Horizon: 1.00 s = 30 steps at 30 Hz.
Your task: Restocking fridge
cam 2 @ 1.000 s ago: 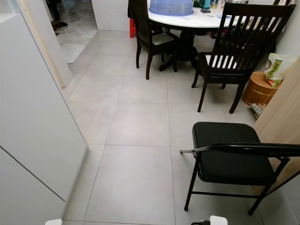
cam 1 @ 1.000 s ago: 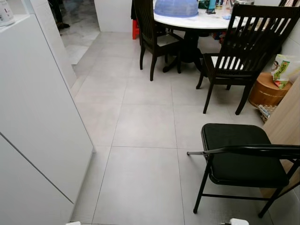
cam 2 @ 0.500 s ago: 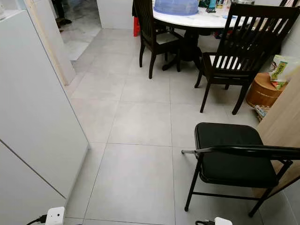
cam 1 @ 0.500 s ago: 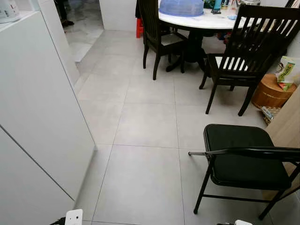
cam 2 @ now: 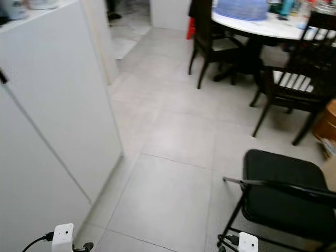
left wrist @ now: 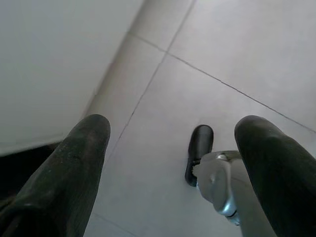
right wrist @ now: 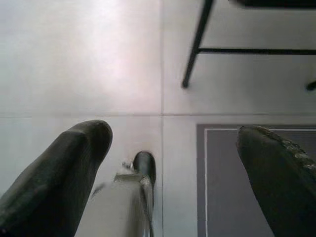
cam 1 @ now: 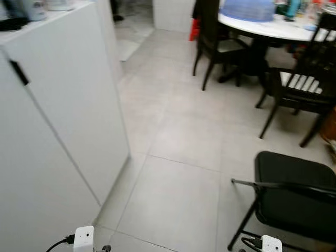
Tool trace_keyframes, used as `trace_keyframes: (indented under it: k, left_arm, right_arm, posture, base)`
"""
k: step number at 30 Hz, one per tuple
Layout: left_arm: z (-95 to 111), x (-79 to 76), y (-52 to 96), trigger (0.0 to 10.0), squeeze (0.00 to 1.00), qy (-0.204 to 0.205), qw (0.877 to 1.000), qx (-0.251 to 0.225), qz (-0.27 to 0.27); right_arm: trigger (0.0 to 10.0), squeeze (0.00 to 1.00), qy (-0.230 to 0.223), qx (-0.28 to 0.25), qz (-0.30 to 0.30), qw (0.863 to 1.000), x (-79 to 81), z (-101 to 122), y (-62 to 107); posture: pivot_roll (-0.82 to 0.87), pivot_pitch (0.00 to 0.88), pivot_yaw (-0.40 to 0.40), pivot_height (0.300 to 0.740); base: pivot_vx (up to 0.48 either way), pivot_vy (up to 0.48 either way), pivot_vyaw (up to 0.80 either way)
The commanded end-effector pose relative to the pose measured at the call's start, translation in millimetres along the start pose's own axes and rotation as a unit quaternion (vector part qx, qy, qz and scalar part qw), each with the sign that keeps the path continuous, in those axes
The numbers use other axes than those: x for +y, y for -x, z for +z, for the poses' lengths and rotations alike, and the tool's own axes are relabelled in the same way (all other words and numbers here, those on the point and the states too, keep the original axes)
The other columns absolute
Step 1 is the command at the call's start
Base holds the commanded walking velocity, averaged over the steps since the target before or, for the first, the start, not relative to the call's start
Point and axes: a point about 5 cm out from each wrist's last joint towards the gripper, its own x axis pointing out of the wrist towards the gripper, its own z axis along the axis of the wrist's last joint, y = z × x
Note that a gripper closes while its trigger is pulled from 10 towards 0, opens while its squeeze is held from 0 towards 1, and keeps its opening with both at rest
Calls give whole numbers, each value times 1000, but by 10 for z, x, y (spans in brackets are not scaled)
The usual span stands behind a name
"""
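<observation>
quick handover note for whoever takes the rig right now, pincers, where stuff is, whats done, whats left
Left pincer: open, empty, hanging over the grey tiled floor.
Right pincer: open, empty, also hanging over the floor.
Scene: a tall white cabinet or fridge, doors closed, stands on the robot's left. The black folding chair is ahead on the right; beyond it is the dining table with dark wooden chairs.
Done: nothing visible; no item is held and no door is open.
Left: fetch the goods, open the fridge, load it. The head views are blurred, so the robot may be moving.
</observation>
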Motion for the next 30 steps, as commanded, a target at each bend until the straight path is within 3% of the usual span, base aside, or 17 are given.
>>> trace_keyframes:
  k: [1, 30]
  left_arm:
    - [-27, 12, 2, 10000, 0, -4, 1000, 11, 3]
    - [-106, -14, 14, 10000, 0, -12, 1000, 29, -3]
  right_arm:
    - [10000, 0, -4, 12, -1, 1000, -12, -110, 26]
    - [10000, 0, 28, 15, 8, 999, -6, -65, 13]
  posture:
    - [15, 0, -43, 740]
    - [16, 0, -61, 740]
  base:
    - [0, 0, 800]
    - [0, 0, 800]
